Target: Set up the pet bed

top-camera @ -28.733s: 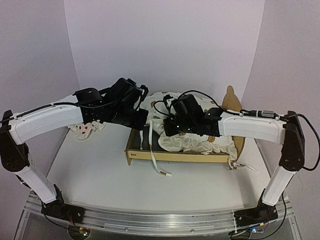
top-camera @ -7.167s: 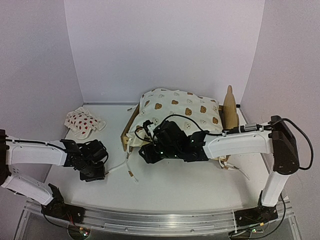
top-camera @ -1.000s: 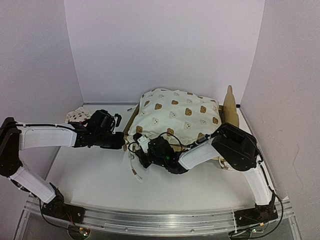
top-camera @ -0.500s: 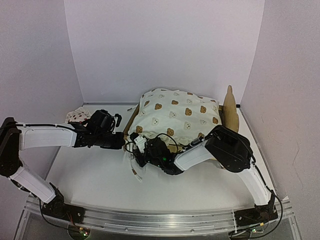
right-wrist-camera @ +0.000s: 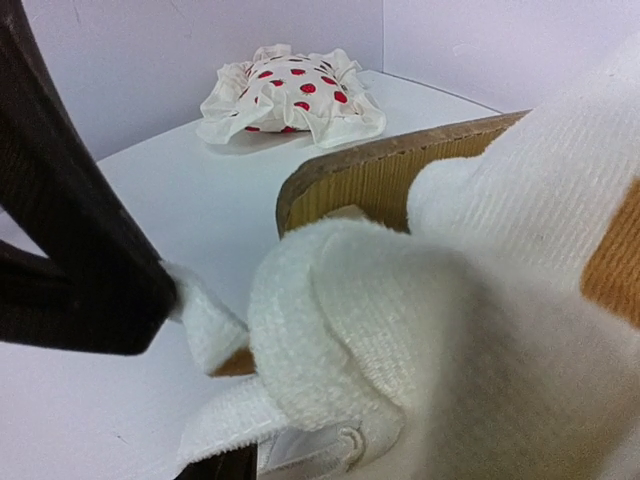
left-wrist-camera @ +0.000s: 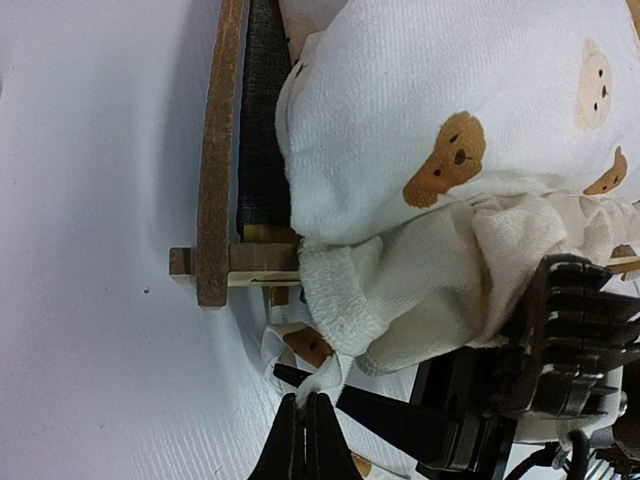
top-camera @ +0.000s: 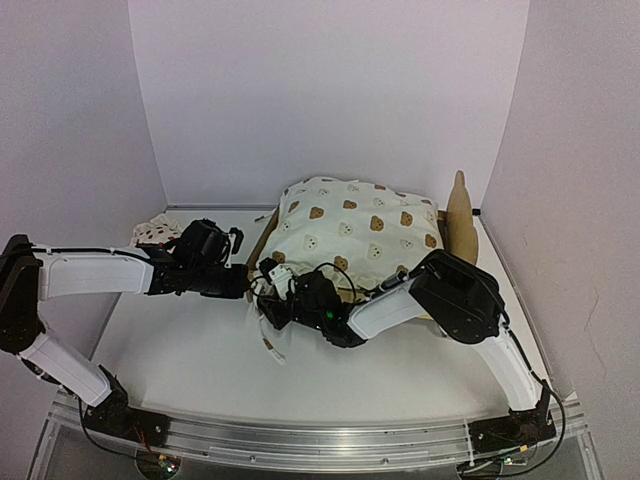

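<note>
The bed stands at the far middle of the table, and the cushion lies on it. The step in hand seems to be fastening the cushion at the near left corner. The left gripper is closed and pinches a tie. The right gripper is just beside it, and it is partly open. Next, the tie probably must go around the rail without dragging the cushion.

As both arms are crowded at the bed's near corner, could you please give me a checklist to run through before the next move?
1. The left gripper is shut on the tie: ok.
2. What the right gripper holds: cannot tell.
3. The cushion covers the bed frame: ok.
4. The tie is fastened at the frame's corner: not ok, it hangs loose beside it.
5. The pillow lies clear of both arms: ok.
</note>
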